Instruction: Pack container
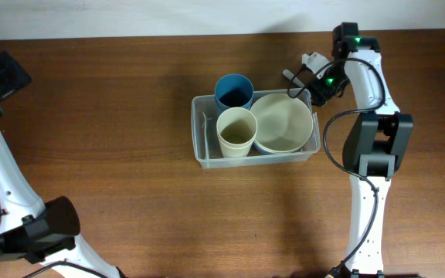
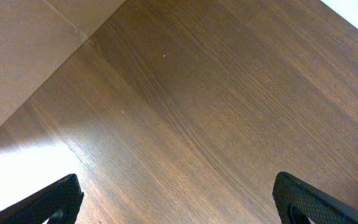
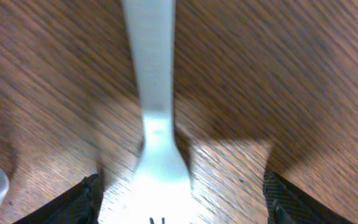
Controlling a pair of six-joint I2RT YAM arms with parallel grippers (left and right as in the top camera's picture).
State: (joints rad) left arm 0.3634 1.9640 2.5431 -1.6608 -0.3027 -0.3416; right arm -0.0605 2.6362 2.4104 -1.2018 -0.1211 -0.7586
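The container (image 1: 205,131) was sat mid-table, already loaded. A blue cup (image 1: 234,91) and a cream cup (image 1: 236,130) were stood upright in its left half, and a cream bowl (image 1: 283,122) was laid in the right half. The right gripper (image 3: 180,185) was held low just past the bin's far right corner, jaws spread fairly wide, with a white plastic utensil (image 3: 151,62) lying on the table (image 1: 91,116) between them — fork or spoon couldn't be told, and no contact with it could be made out. The left gripper (image 2: 176,186) was parked well off to the left, opened all the way over bare wood, nothing gripped.
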